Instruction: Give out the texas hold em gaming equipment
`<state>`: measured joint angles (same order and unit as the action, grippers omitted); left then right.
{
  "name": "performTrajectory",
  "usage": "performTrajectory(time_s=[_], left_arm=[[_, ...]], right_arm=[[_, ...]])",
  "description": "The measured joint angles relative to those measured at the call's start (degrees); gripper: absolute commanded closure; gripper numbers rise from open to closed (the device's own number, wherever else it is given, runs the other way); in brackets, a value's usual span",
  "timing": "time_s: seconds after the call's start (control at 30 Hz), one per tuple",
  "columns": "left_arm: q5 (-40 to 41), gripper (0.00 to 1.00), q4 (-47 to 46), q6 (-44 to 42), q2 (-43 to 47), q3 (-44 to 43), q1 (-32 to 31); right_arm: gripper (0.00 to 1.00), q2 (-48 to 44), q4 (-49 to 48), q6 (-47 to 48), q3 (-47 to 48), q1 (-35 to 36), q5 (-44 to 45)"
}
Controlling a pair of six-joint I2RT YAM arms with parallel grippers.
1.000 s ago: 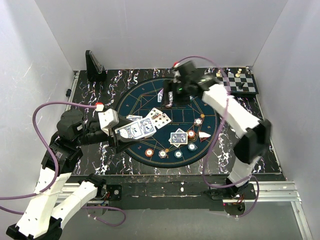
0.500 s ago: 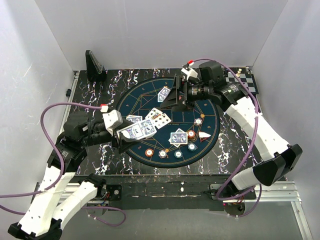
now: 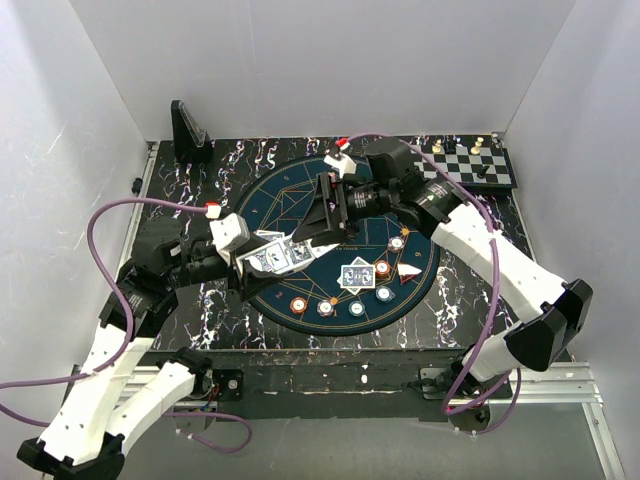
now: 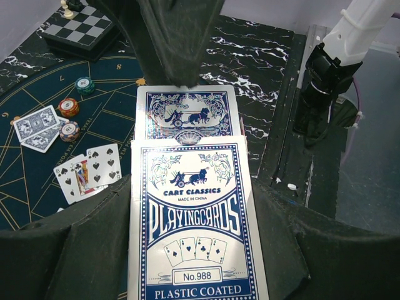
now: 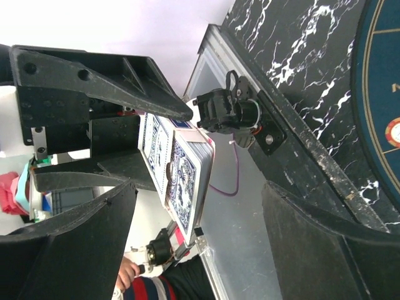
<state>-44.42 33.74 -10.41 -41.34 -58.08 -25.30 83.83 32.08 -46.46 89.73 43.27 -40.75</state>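
while the deck of playing cards (image 4: pixel 194 219) is gripped by its long sides between the fingers of the left gripper (image 3: pixel 268 263) and held up over the near-left edge of the round mat (image 3: pixel 290 195), the step in hand is judged to be the drawing of another card for dealing. the right gripper (image 5: pixel 200 187) is reached across the mat toward the deck with its fingers spread wide, and nothing is pinched by it. in the left wrist view one dark finger (image 4: pixel 175 44) is seen at the far end of the second card, which is slid out beyond the printed cover card. whether that finger is touching the card cannot be told. much of the equipment is already laid out on the mat: a face-down pair (image 3: pixel 357 274) lies right of centre, face-up cards (image 4: pixel 87 172) lie near the middle, and poker chips (image 3: pixel 326 307) are set in a row near the front edge, with others beside the pair. the chessboard (image 3: pixel 478 165) at the far right corner is left out of the work. for the next move, it is judged that the spread fingers must be lined up above and below the offset card only, closed on its far end, and drawn back level so that the rest of the deck is not dragged out. a slip of two cards together is the risk to be watched.
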Motion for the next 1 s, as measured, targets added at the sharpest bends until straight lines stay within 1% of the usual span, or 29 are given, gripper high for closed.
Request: performTrajectory(time_s=[0.07, 0.13, 0.23, 0.4, 0.6, 0.87, 1.0], left_arm=[[0.2, 0.98, -0.3, 0.0, -0.2, 0.0, 0.0], [0.3, 0.98, -0.9, 0.0, -0.5, 0.0, 0.0], [0.5, 0.98, -1.4, 0.0, -0.7, 0.0, 0.0], [0.5, 0.98, -2.2, 0.0, -0.8, 0.0, 0.0], [0.5, 0.98, -2.6, 0.3, -0.8, 0.0, 0.0], [0.5, 0.98, -2.5, 0.9, -0.8, 0.0, 0.0], [0.5, 0.99, -2.5, 1.4, -0.8, 0.0, 0.0]], right_arm=[[0.20, 0.1, -1.4, -0.8, -1.3, 0.8, -0.4], [0.20, 0.3, -2.7, -1.7, -2.5, 1.5, -0.9], [0.24, 0.8, -3.7, -2.9, -3.6, 2.1, -1.6], [0.26, 0.8, -5.9, -4.3, -4.8, 2.2, -2.6], [0.35, 0.7, -8.3, -6.1, -6.8, 2.2, -3.5], [0.45, 0.7, -9.6, -7.3, -7.0, 2.2, -4.5], [0.52, 0.5, -9.8, -7.7, -7.1, 1.9, -4.5]])
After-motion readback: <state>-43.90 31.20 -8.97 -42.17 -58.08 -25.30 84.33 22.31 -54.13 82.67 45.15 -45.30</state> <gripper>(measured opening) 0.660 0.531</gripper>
